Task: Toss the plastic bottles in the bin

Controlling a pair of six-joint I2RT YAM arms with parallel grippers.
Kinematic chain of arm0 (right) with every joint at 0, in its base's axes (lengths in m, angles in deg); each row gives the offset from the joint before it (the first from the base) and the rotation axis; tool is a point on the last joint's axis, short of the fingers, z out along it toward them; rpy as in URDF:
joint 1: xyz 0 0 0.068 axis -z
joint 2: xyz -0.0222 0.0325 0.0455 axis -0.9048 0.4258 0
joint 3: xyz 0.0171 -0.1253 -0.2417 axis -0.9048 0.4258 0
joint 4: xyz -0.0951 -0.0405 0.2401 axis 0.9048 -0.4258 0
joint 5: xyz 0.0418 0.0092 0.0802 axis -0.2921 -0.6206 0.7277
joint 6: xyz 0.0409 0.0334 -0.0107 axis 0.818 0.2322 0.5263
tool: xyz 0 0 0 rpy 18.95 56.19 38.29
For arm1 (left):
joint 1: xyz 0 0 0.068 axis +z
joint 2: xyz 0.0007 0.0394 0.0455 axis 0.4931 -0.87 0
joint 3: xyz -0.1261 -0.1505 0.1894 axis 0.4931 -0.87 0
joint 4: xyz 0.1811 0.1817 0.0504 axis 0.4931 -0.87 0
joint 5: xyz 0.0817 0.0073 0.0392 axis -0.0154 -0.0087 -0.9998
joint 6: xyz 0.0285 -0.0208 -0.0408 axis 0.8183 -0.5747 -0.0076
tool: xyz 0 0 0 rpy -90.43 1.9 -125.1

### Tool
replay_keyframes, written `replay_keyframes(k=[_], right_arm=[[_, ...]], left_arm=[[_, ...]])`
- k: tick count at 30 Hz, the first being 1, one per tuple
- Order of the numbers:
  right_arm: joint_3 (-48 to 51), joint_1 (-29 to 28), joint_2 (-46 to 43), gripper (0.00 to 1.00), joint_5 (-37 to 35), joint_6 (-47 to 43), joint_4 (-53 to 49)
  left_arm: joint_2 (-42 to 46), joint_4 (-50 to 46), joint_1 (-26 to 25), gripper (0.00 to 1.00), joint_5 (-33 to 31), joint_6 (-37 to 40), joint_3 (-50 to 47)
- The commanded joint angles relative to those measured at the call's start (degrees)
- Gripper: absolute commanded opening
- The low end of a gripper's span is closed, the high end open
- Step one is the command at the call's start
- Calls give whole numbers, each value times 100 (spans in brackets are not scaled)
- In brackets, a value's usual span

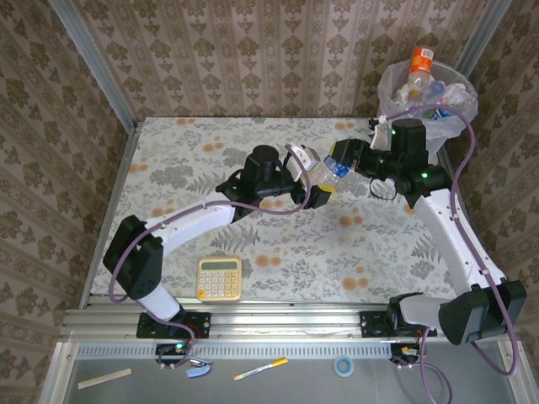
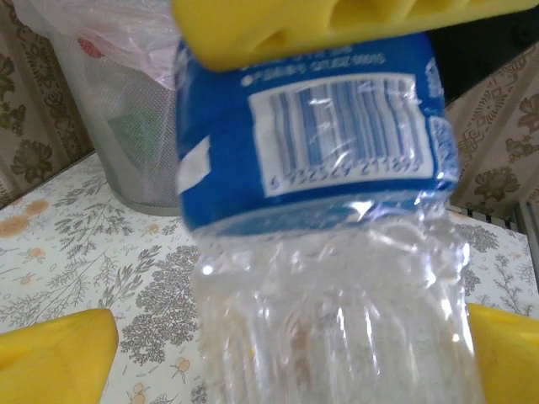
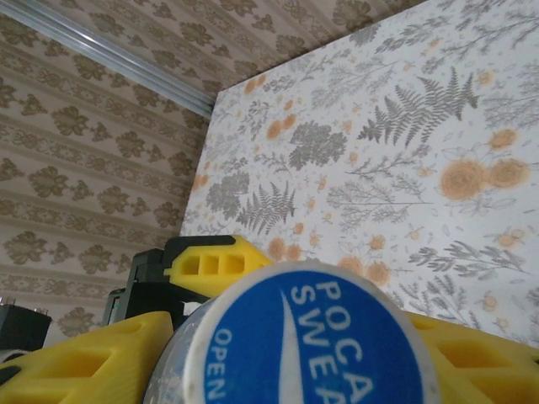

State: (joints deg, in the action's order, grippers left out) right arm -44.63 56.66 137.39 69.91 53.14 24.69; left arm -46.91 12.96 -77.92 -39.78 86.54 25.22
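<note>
Calculator (image 1: pixel 220 279): lay near the front edge of the table (image 1: pixel 210 143), well left of the work. I judged it no hazard.

Left gripper (image 2: pixel 278 358): jaws stood apart, with a yellow finger on either side of the clear body. One finger was plainly off the plastic. The other was at its edge, and I could not tell if it touched.

Blue-labelled bottle (image 2: pixel 328 151): was up in the air over mid-table, between the two grippers and near the bin but not over it.

Right gripper (image 3: pixel 290 370): was clamped on the bottle's upper end, its fingers pressed in on both sides just below the blue cap.

Risk, parting: if the right arm swung away while the left fingers bracketed the body, I judged the bottle could catch on a finger and twist out of the clamp.

Risk, grip: the thin, crumpled plastic was held at one end only. A quick swing might pivot it or let it slip.

Bin (image 1: pixel 466 94): sat at the far right corner, already heaped, with an orange-labelled bottle (image 1: pixel 421 61) poking above the rim.

Risk, drop: a release low or off-centre could bounce the bottle off the heap onto the table, or knock the orange one out. The loose liner might also snag a finger.
</note>
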Motion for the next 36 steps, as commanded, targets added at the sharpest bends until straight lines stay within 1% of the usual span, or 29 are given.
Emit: replay_keyframes(k=[1,4,6,7,10,12,15,18,21,25,28,32,36], right_arm=[[-581,102,-432,43,-624,-444,-326],[-934,281,-733,42,-1626,-944,-266],[-1047,402,-963,40,-2391,-1297,76],[-1038,425,-1075,40,-2714,-1503,340],[-812,462,-1431,41,-3667,-2288,1557],[-667,497,-1557,41,-4135,-2898,2410],[-677,564,-1518,39,-4716,-3643,3316],[-681,722,-1368,39,-4911,-4127,4112],[-824,920,-1125,38,-4880,-4238,4381],[-1104,1103,-801,38,-4837,-4203,4275],[-1306,1213,-581,39,-4756,-3988,4135],[-1682,1250,-173,39,-4586,-3690,3834],[-2277,1241,382,39,-4443,-3392,3319]], left_arm=[[375,314,127,100,-43,-178,-193],[654,491,290,100,-21,-385,-547],[878,549,408,100,-46,-461,-792],[976,526,454,100,-79,-486,-900],[1282,467,615,100,-163,-507,-1226],[1486,410,724,100,-219,-537,-1443],[1751,403,875,100,-340,-566,-1762],[1954,513,1053,100,-399,-680,-2050],[2057,669,1227,100,-401,-809,-2259],[2081,691,1346,100,-392,-841,-2329],[2060,710,1416,100,-359,-850,-2359],[1991,761,1502,100,-333,-908,-2381],[1962,838,1564,100,-307,-963,-2432]])
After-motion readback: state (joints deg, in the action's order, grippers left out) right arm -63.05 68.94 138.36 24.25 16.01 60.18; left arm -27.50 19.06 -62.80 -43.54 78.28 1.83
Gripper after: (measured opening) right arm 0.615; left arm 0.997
